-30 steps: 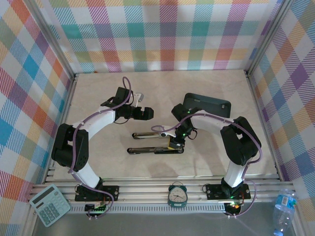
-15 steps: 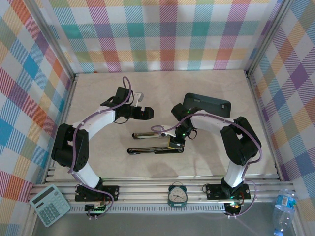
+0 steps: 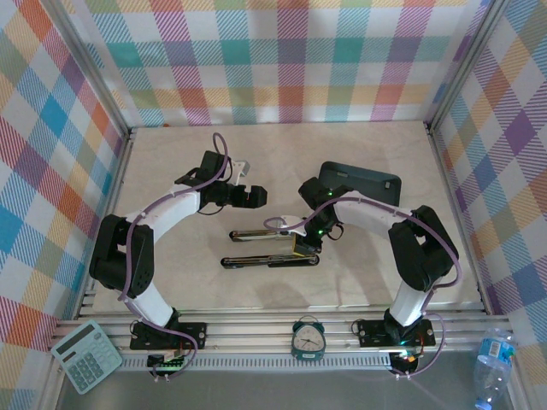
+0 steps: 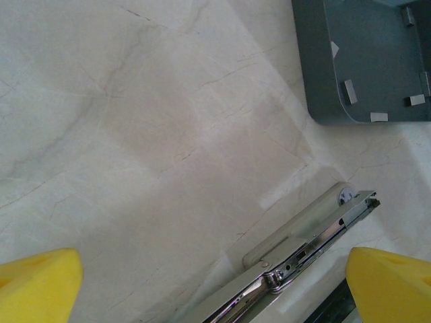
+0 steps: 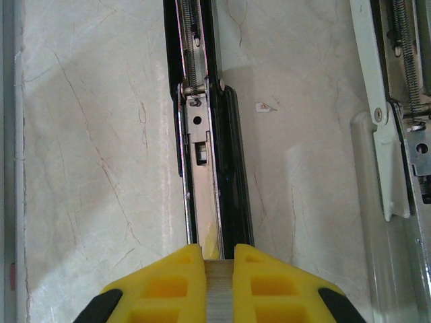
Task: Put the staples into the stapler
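A black stapler (image 3: 269, 260) lies open on the table, its metal channel (image 5: 202, 168) facing up. My right gripper (image 5: 219, 252) is shut on a silvery strip of staples (image 5: 219, 296), held right at the near end of that channel (image 3: 305, 248). A cream stapler (image 3: 256, 233) lies open just behind the black one and reaches into the left wrist view (image 4: 303, 249). My left gripper (image 3: 254, 196) hovers open above the cream stapler, its yellow fingertips (image 4: 37, 286) wide apart with nothing between them. More staples (image 4: 349, 91) lie in the tray.
A dark grey tray (image 3: 363, 182) sits behind the right arm, its corner (image 4: 323, 101) also in the left wrist view. The cream stapler (image 5: 394, 134) lies close behind the black one. Checked walls enclose the marble-patterned table.
The right arm's elbow has shifted slightly to the right. Its gripper stays at the black stapler's end with the strip. The left arm has not moved.
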### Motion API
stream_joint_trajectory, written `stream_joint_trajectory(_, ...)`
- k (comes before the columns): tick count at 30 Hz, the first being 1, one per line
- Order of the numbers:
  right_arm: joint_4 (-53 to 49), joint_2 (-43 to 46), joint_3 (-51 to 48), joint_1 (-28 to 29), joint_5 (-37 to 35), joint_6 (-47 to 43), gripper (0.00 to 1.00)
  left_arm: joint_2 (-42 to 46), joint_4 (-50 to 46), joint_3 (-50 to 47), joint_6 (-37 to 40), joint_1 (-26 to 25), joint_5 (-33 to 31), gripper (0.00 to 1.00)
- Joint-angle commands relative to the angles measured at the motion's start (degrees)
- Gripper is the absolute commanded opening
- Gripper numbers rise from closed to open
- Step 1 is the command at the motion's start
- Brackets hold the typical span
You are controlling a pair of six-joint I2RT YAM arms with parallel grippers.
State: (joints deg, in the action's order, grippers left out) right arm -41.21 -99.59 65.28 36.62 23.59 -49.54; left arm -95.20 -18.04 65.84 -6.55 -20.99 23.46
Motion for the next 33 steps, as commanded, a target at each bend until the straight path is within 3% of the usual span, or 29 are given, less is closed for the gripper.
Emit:
stream_joint_trajectory(1,-0.55,-1.05,0.03,0.29,0.1,-1.52,0.1,-0.35,-1.11,1.66,0.88,-0.54,0.27,1.0)
stream_joint_trajectory(33,-2.85,-2.45,0.38,0.29,2.39,-2.14,0.1,-0.6,-1.33,1.74,1.0,-0.63,0.27,1.0)
